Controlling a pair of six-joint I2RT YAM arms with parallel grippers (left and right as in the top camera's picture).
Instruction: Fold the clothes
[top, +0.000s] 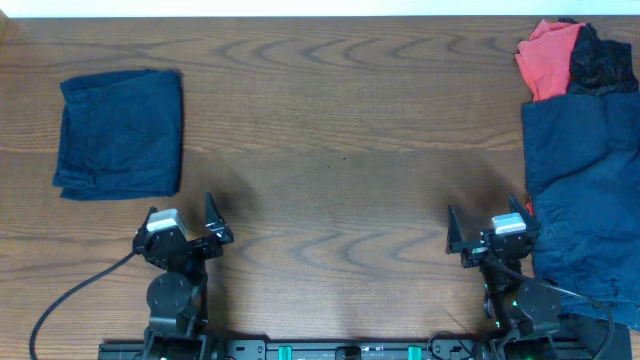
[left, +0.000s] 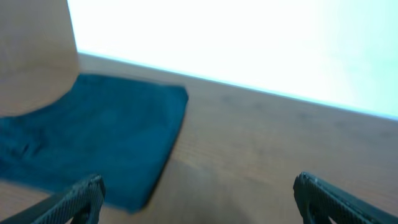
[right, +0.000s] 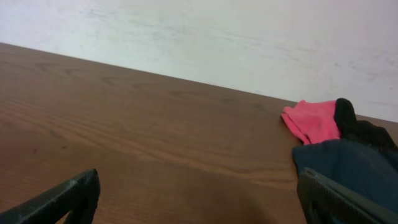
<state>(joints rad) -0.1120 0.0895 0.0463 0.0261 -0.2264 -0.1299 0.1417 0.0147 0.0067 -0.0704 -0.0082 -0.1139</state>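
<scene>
- The unfolded navy garment (top: 585, 190) lies just right of the right gripper (top: 484, 225), its long axis running away from the robot.
- The left gripper (top: 182, 213) is well apart from it.
- Both gape wide, empty.

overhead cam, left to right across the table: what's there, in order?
In order: folded navy garment → left gripper → right gripper → unfolded navy garment. The coral-red piece and black piece share its span at the far right, so they are left unordered.
</scene>
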